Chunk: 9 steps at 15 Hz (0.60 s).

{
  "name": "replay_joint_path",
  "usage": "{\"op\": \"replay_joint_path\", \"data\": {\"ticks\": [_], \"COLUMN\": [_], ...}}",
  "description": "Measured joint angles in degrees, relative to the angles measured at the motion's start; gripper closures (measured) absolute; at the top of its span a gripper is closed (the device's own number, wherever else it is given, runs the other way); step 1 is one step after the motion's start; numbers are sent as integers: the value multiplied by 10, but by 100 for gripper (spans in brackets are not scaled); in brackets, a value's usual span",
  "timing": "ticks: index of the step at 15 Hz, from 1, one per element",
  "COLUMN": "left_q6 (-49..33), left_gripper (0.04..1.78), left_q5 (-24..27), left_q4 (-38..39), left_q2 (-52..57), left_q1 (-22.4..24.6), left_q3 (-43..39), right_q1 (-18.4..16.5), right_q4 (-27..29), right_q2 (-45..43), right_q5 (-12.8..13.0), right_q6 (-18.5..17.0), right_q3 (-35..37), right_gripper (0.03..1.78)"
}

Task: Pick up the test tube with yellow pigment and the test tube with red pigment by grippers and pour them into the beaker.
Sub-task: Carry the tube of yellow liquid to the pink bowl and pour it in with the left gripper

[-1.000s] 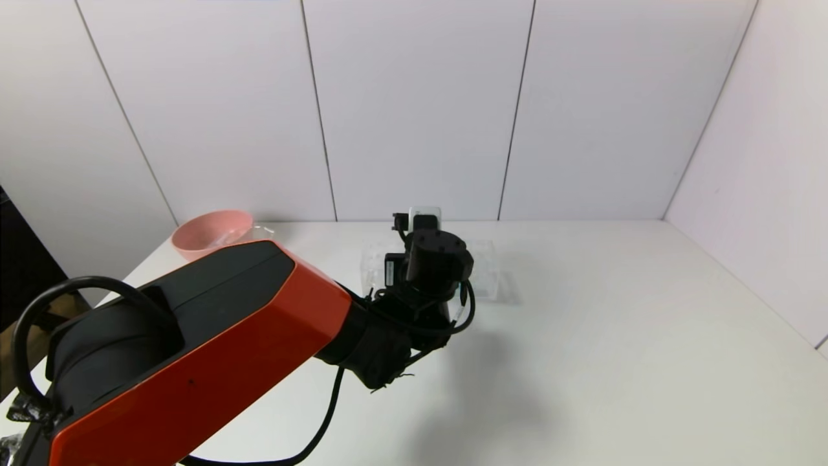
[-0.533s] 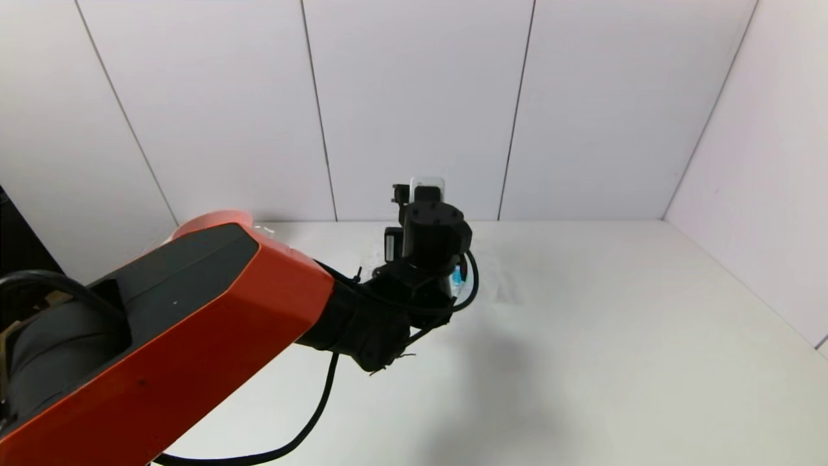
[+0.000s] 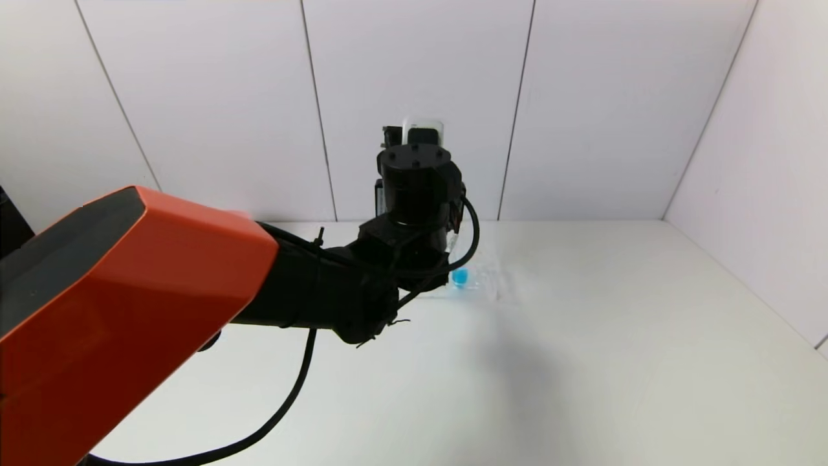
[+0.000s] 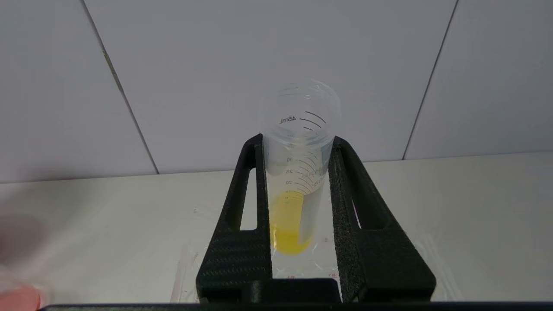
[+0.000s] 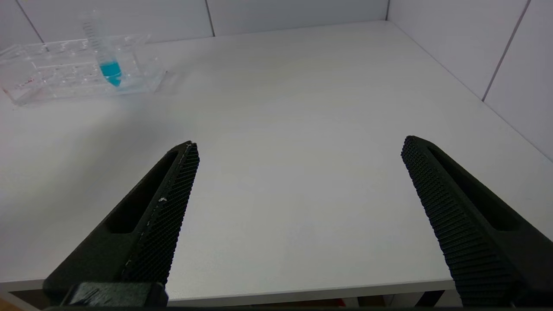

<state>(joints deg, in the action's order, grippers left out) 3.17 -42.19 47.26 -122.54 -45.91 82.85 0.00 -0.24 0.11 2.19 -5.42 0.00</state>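
My left gripper [image 4: 298,172] clamps the clear yellow-liquid test tube [image 4: 298,181]; right gripper [image 5: 298,216] gapes idle; tilting risks spills

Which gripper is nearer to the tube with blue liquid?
Left. The left gripper holds the yellow tube well above the rack and the blue tube. The open right gripper hangs far off.

Tube [image 5: 103,56] in rack [image 5: 52,82] on table [image 5: 293,129]

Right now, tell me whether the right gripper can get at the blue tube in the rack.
Probably yes: the right gripper is open, with bare table between it and the blue tube.
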Motion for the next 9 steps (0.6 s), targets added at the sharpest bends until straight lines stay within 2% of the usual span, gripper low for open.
{"op": "replay_joint_path", "data": {"ticks": [2, 5, 7, 9], "left_q6": [-1, -5, -6, -6], "left_gripper": [140, 140, 140, 140], "left_q5": [20, 84, 158, 258], "left_q4": [-25, -61, -93, -131], "left_q2": [25, 89, 147, 221], "left_q1": [0, 11, 35, 80], "left_q3": [-24, -77, -129, -191], "right_q1": [0, 0, 0, 0], "right_q4": [0, 0, 0, 0], "right_q2": [0, 0, 0, 0], "right_q5": [0, 0, 0, 0], "right_q6": [0, 0, 0, 0], "right_q3": [0, 0, 0, 0], "right_gripper": [10, 10, 10, 10]}}
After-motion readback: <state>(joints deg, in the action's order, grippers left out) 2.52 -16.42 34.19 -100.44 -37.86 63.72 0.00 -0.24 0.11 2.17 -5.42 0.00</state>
